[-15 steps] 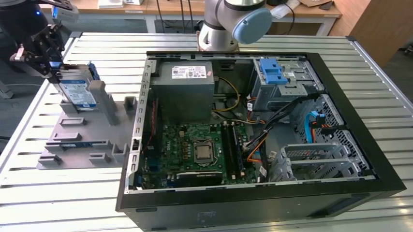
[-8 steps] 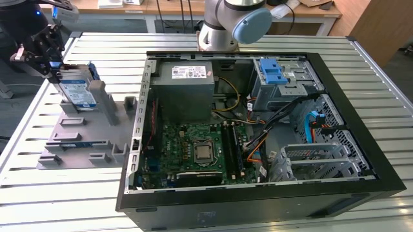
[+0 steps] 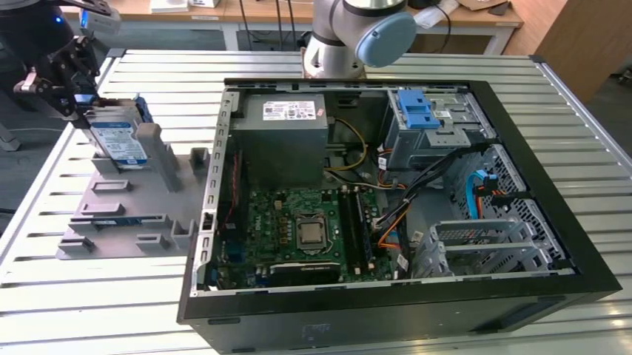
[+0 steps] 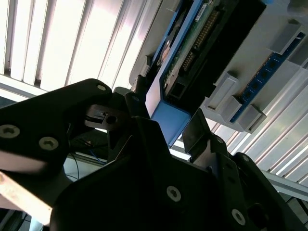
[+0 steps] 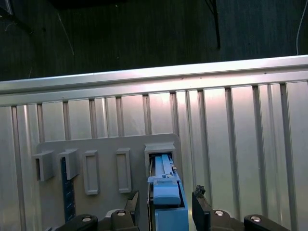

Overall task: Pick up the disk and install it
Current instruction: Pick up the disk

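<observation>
Well out from the open computer case [image 3: 553, 288], on its side toward the exterior view's left, the gripper [image 3: 79, 96] hangs over a grey slotted holder [image 3: 138, 214] that lies flat on the ribbed metal counter [image 3: 99, 296]. The disk [image 3: 114, 140] stands on edge in the slot of that holder nearest the exterior view's top, with its white and blue label facing out and blue rails along its sides. The jaws sit at its upper end, set narrow, one on each side. In the first wrist view a thin dark gap shows between each jaw and the blue rail of the disk [image 5: 166, 199], so they bracket it without plainly pinching it. The holder lies just beside the case wall.

Inside the case, the grey power-supply box [image 3: 280, 137] fills the corner nearest the holder. The green board [image 3: 296, 222] lies in front of the box, toward the exterior view's bottom. Farther toward the exterior view's right stands the metal drive cage [image 3: 449, 129] with a blue latch [image 3: 417, 109] on top. The arm's base [image 3: 360, 29] rises just behind the case's far wall.
</observation>
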You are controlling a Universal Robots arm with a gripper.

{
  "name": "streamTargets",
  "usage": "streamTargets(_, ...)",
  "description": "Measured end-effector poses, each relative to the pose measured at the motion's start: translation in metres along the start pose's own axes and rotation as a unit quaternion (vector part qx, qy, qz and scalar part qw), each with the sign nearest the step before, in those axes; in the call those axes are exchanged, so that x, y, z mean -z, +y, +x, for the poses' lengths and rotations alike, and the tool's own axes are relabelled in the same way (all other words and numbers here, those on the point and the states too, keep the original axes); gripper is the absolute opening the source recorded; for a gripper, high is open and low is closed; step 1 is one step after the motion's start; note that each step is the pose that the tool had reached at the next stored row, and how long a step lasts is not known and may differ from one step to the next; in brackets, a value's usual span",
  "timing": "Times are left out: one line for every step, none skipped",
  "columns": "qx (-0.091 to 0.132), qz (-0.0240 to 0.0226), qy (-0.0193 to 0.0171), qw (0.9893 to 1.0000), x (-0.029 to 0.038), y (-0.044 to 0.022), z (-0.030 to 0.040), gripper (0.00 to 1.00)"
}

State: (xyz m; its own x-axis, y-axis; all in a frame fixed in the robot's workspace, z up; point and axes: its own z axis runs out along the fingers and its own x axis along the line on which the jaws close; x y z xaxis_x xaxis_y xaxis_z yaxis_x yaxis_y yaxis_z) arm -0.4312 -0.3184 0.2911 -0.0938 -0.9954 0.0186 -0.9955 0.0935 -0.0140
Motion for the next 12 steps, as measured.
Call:
streamTargets(0.000, 0.0000, 0.0001, 1.0000, 0.0000, 0.0000, 0.0000, 0.55)
streamTargets(0.000, 0.0000, 0.0001, 1.0000, 0.0000, 0.0000, 0.0000, 0.55)
streamTargets(0.000, -0.0001, 0.0001, 1.0000, 0.0000, 0.0000, 0.0000, 0.55)
streamTargets(0.000, 0.0000, 0.0002, 1.0000, -0.0001, 0.0000, 0.0000, 0.54)
streamTargets(0.000, -0.0001, 0.0002, 1.0000, -0.0001, 0.0000, 0.0000, 0.54)
streamTargets(0.000, 0.0000, 0.0003, 1.0000, -0.0002, 0.0000, 0.0000, 0.54)
streamTargets(0.000, 0.0000, 0.0003, 1.0000, -0.0002, 0.0000, 0.0000, 0.47)
streamTargets(0.000, 0.0000, 0.0004, 1.0000, -0.0002, 0.0000, 0.0000, 0.47)
streamTargets(0.000, 0.0000, 0.0004, 1.0000, -0.0002, 0.0000, 0.0000, 0.47)
streamTargets(0.000, 0.0000, 0.0004, 1.0000, -0.0003, 0.0000, 0.0000, 0.46)
streamTargets(0.000, 0.0000, 0.0005, 1.0000, -0.0003, 0.0000, 0.0000, 0.46)
streamTargets(0.000, 0.0000, 0.0005, 1.0000, -0.0003, 0.0000, 0.0000, 0.46)
